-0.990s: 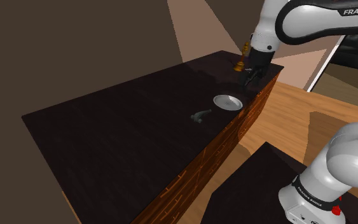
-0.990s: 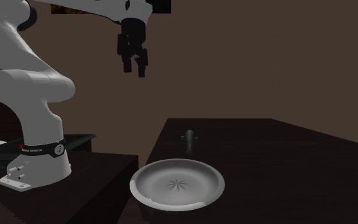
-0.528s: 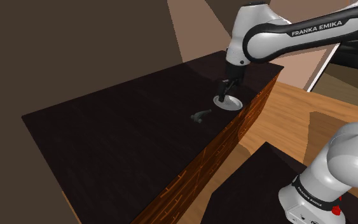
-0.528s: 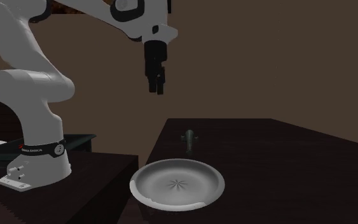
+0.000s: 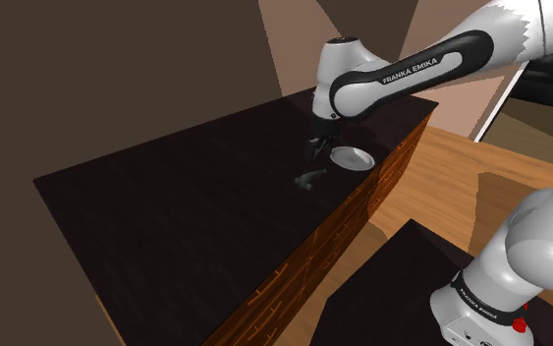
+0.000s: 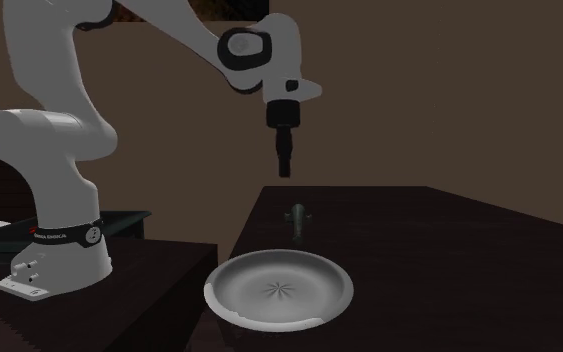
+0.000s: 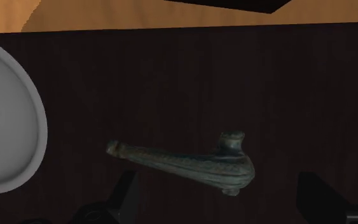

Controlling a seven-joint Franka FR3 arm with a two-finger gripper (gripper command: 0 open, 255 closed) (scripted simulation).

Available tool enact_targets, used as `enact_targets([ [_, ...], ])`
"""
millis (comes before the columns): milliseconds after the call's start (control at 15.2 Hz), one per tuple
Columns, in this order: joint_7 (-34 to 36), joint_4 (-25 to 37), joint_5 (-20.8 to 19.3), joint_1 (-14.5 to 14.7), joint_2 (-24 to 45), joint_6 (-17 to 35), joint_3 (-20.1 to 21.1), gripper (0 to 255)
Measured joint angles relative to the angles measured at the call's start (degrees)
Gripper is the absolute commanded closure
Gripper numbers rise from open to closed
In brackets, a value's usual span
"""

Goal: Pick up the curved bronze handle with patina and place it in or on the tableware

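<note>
The curved handle (image 7: 190, 164), dark greenish bronze with ribbing, lies flat on the dark table. It is a small dark shape (image 5: 308, 180) in the shoulder view and stands behind the plate as (image 6: 296, 217) in the second exterior view. A grey round plate (image 5: 352, 157) (image 6: 279, 289) (image 7: 6, 124) rests near the table's edge beside it. My gripper (image 5: 313, 157) (image 6: 285, 170) (image 7: 225, 203) hangs a little above the handle, pointing down. Its fingers stand apart, open, with nothing between them; the handle lies just ahead of them.
The dark table (image 5: 186, 216) has a wood-planked side (image 5: 323, 246), and its edge runs close to the plate. A wooden floor (image 5: 451, 177) lies beyond. The arm's dark stand (image 5: 392, 295) is at the shoulder view's lower right.
The arm has swung from the table's far corner, over the plate, down to just above the handle. The handle and plate have not moved.
</note>
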Motion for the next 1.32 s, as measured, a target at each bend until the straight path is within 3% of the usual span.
enact_targets([
  [462, 0.34, 8.02, -3.78, 1.12, 13.94, 5.44, 1.20, 0],
  [924, 1.04, 6.85, -5.14, 1.07, 17.28, 9.88, 0.81, 0],
  [1320, 1.17, 6.97, -5.38, 1.07, 18.06, 10.54, 0.71, 0],
])
